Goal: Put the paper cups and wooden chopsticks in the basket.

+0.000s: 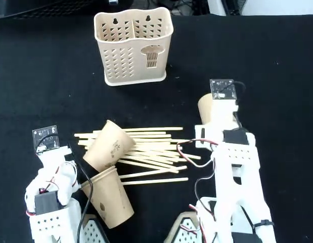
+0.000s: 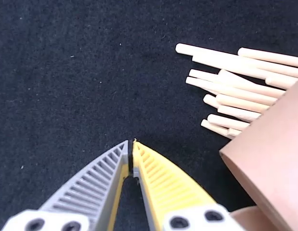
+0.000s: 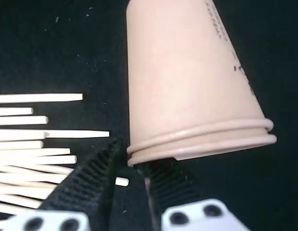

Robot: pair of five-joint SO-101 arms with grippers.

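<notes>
The right arm's jaws (image 3: 132, 155) are closed down on the rim of the gripped cup (image 3: 187, 82). One black jaw lies against the outside of the wall and the other's tip is tucked under the rolled lip, so the wall is pinched between them. This paper cup lies tilted on its side, its base pointing away from the jaws. In the high view it peeks out beside the right arm (image 1: 232, 152), just past the tapered ends of the wooden chopsticks (image 1: 146, 149).

The left arm's jaws (image 2: 131, 143) are pressed together, tips touching, with nothing between them, over bare black table (image 1: 45, 76). The chopsticks' blunt ends are near them, and so is the upper cup (image 1: 108, 146), which rests on the pile. The lower cup (image 1: 112, 202) lies on its side just beside the left arm. The basket (image 1: 133, 45) stands upright at the far side, well apart from both arms.
</notes>
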